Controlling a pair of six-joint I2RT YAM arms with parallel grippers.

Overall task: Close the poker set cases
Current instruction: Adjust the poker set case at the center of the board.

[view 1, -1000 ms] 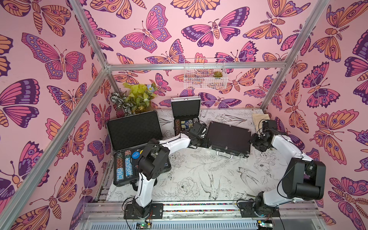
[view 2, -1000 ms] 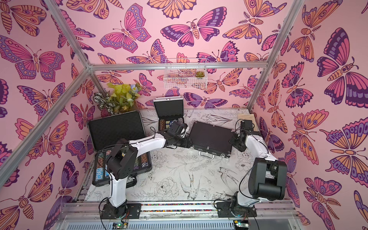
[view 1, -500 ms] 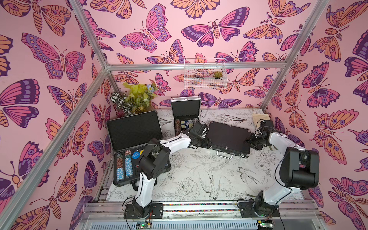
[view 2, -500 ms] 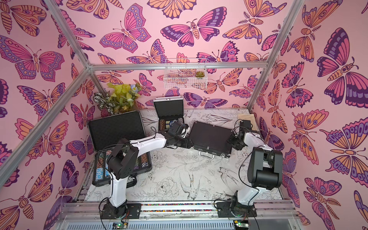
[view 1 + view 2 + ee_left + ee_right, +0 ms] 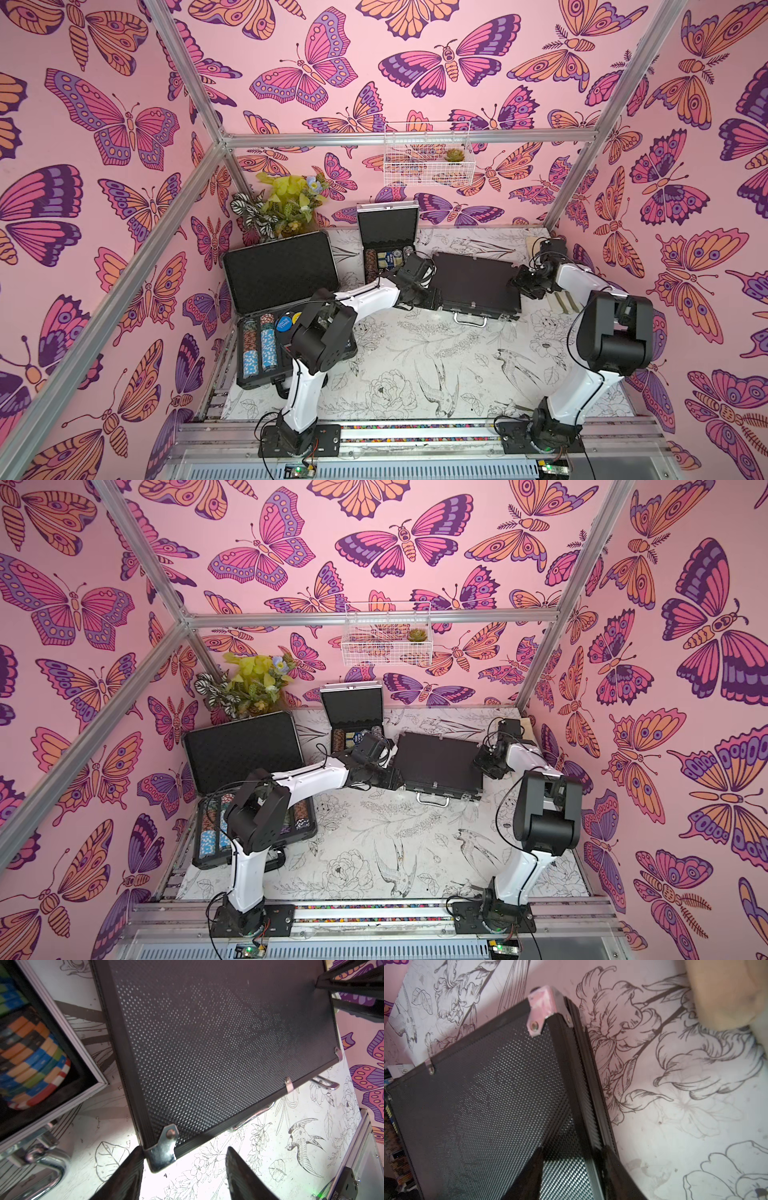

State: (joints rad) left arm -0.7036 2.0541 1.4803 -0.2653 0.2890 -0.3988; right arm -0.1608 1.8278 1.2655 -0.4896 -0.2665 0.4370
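Note:
The medium black metal-trimmed case [image 5: 473, 282] [image 5: 436, 762] lies in the middle of the table with its lid down and its handle toward the front. My left gripper [image 5: 184, 1148] [image 5: 430, 303] is open at its front left corner; one finger touches the metal corner cap [image 5: 164, 1153]. My right gripper [image 5: 573, 1148] [image 5: 524, 286] straddles the case's right edge [image 5: 583, 1105], one finger on the lid and one on the side, shut on it. The large black ribbed case [image 5: 278, 270] stands open at the left, chips showing. The small silver case [image 5: 388, 232] stands open at the back.
A cream work glove [image 5: 534, 243] [image 5: 726, 991] lies at the back right corner, close behind the right arm. A flat cream thing with olive stripes rests by the right wall. A plant [image 5: 282, 208] fills the back left corner, and a wire basket [image 5: 428, 158] hangs on the back wall.
My right gripper moved left onto the medium case's right edge and its jaws narrowed around it. The medium case turned a little; the left arm and the other cases stayed put.

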